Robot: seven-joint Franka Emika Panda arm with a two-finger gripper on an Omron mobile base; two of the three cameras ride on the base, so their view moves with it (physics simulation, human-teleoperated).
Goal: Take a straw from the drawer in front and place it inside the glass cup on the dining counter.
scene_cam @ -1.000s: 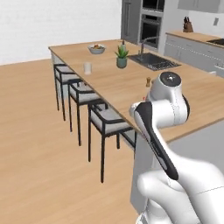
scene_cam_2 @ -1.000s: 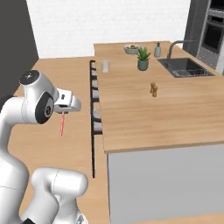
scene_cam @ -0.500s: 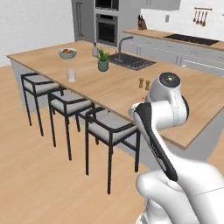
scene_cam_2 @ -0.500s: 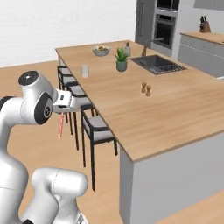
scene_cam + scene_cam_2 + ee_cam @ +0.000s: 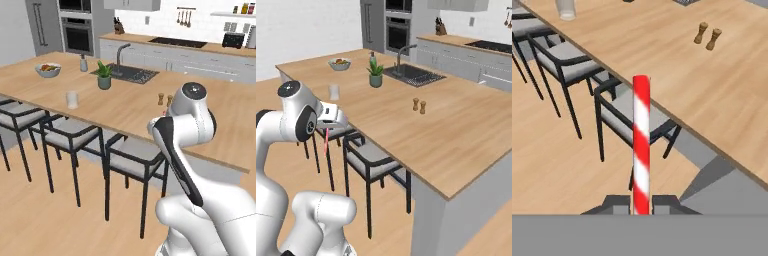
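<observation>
Tool (image 5: 641, 202): clenched on the straw (image 5: 641, 145), held off the worktop's (image 5: 456, 130) edge, above the stools (image 5: 572, 67).
Cup (image 5: 72, 99): stood on the worktop near the plant (image 5: 104, 75), well apart from the tool.

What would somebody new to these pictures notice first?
Probably the red-and-white straw, standing straight up between the gripper fingers in the hand view, out over the floor beside the stools. Next, the long wooden dining counter with black stools along its near edge. The glass cup sits near that edge, in front of the potted plant.
</observation>
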